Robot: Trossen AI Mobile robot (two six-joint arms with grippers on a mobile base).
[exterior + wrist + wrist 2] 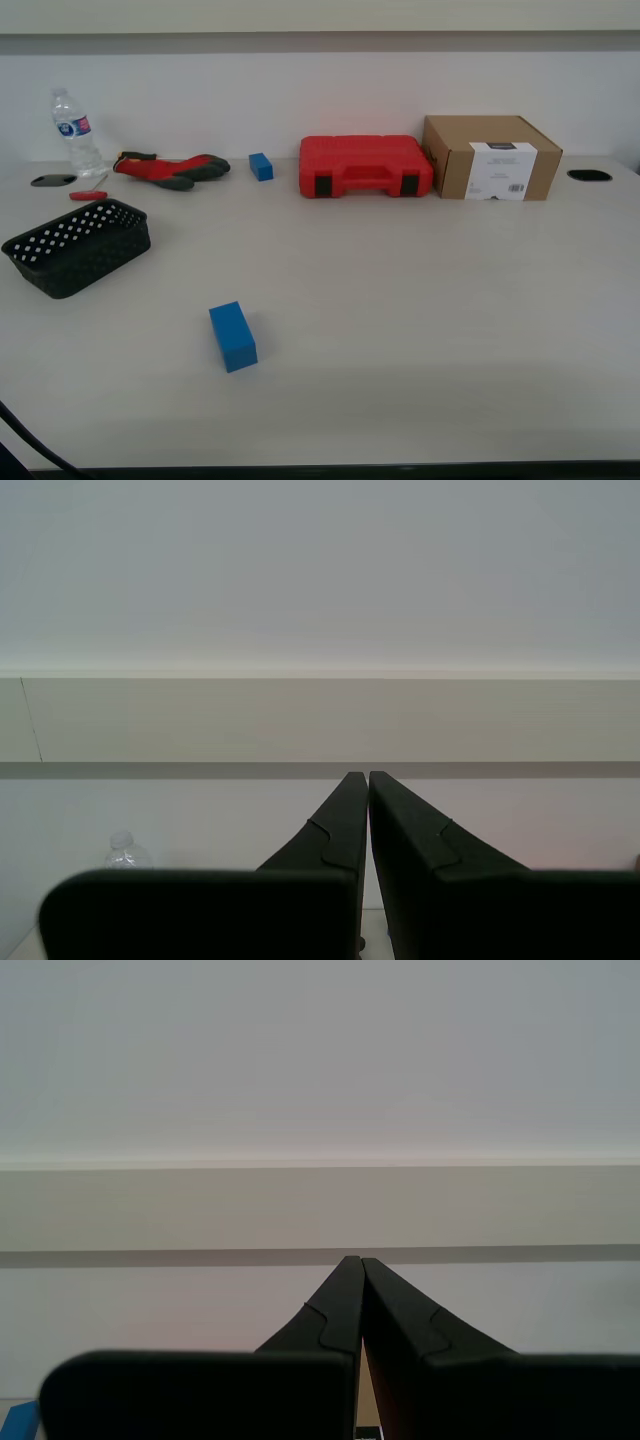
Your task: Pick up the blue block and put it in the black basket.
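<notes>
The blue block [232,337] lies on the pale table toward the front, left of centre in the exterior view. The black basket [78,246] with perforated sides stands at the exterior view's left, behind and to the left of the block. My first gripper [367,776] is shut and empty, pointing at the wall above the table. My second gripper [359,1259] is also shut and empty, pointing at the wall. Neither gripper shows in the exterior view.
A red plastic case [365,165] and a cardboard box [490,157] stand at the back. A small blue block [261,166], red-and-grey gloves [172,168], a water bottle [76,133] and a red pen [88,195] lie at the back left.
</notes>
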